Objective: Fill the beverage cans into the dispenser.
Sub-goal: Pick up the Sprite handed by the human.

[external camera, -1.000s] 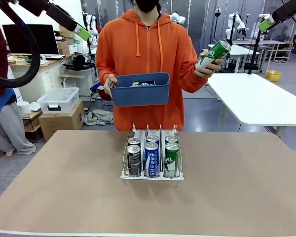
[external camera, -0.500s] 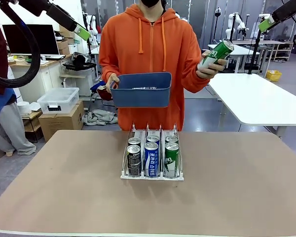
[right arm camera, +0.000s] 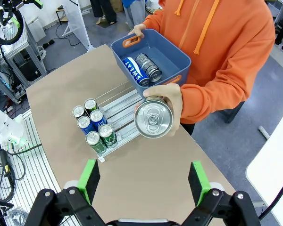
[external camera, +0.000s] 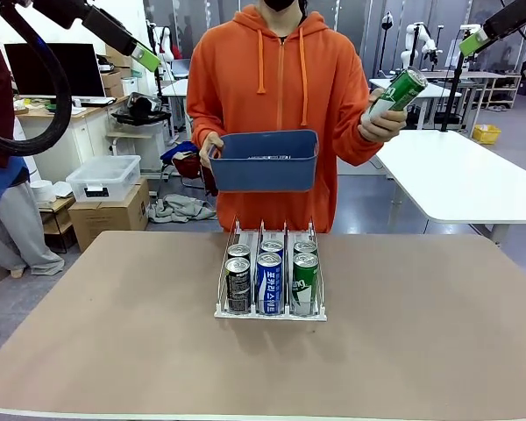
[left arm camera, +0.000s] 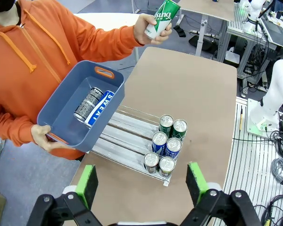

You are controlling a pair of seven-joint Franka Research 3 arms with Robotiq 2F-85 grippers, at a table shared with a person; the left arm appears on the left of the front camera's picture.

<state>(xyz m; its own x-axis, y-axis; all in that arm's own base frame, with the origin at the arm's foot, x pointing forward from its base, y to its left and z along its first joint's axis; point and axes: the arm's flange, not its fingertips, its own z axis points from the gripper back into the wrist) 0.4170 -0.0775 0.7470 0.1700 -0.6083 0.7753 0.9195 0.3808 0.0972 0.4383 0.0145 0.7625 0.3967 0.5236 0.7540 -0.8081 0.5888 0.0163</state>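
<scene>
The left gripper (external camera: 145, 58) is held high at the upper left of the front view, slanted downward and inward. In the left wrist view this gripper (left arm camera: 142, 182) is seen with its jaws spread wide and nothing between the green pads (left arm camera: 88, 183). The right gripper (external camera: 473, 40) is raised at the upper right and tilted down toward the middle. In the right wrist view its fingers (right arm camera: 198, 182) are parted fully, and nothing is gripped.

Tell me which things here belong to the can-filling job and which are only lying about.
Job: dispenser; six cans in its lanes; green can in the person's hand; blue tub with two more cans.
Lying about: white storage box, cardboard box, monitor, white side table.
</scene>
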